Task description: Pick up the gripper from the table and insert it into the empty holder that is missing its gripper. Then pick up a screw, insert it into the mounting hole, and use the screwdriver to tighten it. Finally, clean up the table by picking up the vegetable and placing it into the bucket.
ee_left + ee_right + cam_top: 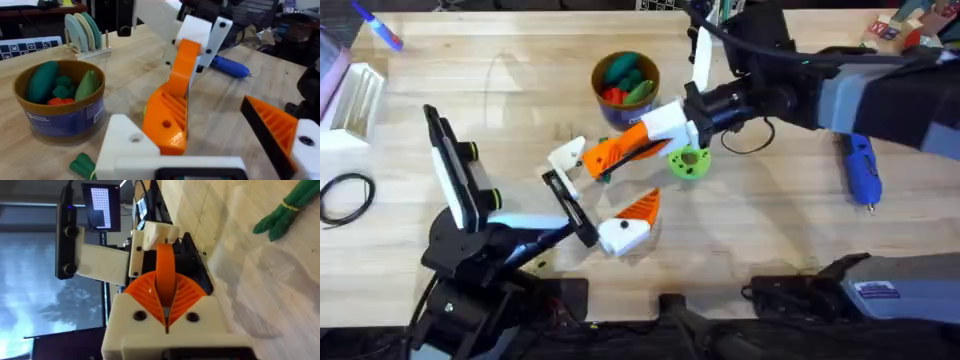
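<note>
Right gripper (620, 150) pinches the orange gripper (610, 152) at mid-table, pressing it against the left arm's bare white holder (567, 155). Left gripper (595, 195) gapes wide, empty. Bucket (625, 105) just behind; screwdriver (861, 170) far right.

A round lime-green disc (688, 162) lies on the wooden table (520, 90), just beside the right arm's fingers. A blue-and-red marker pen (378, 27) lies at the far corner, well apart from both sets of fingers, near a white slotted rack (358, 100). A loop of black cable (345, 196) lies beyond the left arm, and the rack of pale discs (82, 31) is perhaps a dish rack.
</note>
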`<act>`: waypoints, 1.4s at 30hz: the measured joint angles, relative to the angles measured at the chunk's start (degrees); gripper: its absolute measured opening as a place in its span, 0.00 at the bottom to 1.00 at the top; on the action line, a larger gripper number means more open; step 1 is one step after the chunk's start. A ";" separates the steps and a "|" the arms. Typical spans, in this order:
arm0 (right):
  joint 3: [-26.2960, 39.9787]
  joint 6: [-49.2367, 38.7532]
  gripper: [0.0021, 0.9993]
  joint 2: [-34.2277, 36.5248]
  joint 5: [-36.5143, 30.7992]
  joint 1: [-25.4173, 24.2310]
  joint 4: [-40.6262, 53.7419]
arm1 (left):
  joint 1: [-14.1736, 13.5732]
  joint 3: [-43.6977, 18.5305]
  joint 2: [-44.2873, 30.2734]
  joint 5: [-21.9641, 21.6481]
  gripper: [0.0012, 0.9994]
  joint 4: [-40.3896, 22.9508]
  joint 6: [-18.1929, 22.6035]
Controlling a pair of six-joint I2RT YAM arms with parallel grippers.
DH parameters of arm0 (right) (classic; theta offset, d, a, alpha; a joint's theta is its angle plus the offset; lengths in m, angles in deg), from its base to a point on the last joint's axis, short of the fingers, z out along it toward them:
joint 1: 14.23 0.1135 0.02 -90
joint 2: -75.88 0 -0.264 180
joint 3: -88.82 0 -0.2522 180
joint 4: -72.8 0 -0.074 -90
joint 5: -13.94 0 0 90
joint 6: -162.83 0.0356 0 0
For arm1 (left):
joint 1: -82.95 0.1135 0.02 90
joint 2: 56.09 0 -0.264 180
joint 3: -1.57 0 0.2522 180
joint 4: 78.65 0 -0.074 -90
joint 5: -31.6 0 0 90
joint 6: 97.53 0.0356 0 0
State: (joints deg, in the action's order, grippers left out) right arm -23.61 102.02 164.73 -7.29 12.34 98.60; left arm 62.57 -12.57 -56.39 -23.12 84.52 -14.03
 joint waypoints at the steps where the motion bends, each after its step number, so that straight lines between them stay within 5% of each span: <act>1: -0.02 0.28 0.01 0.77 0.44 0.00 -0.24 | 0.00 -0.01 0.00 0.42 0.99 -0.02 0.00; 23: -0.09 8.73 0.01 5.43 6.00 -3.73 -9.85 | 0.26 0.00 0.00 1.80 0.99 -0.07 0.04; 32: -0.09 17.06 0.01 11.30 9.16 -2.39 -21.27 | 0.54 -0.01 -0.02 -0.10 0.99 -0.11 -0.55; 42: -0.09 17.28 0.01 12.64 13.41 -3.55 -20.42 | 0.37 -0.01 0.00 1.00 0.99 -0.10 -0.81</act>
State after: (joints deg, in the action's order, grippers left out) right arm -23.70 119.30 177.37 6.12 8.79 78.17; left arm 62.94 -12.57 -56.39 -22.13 84.42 -14.84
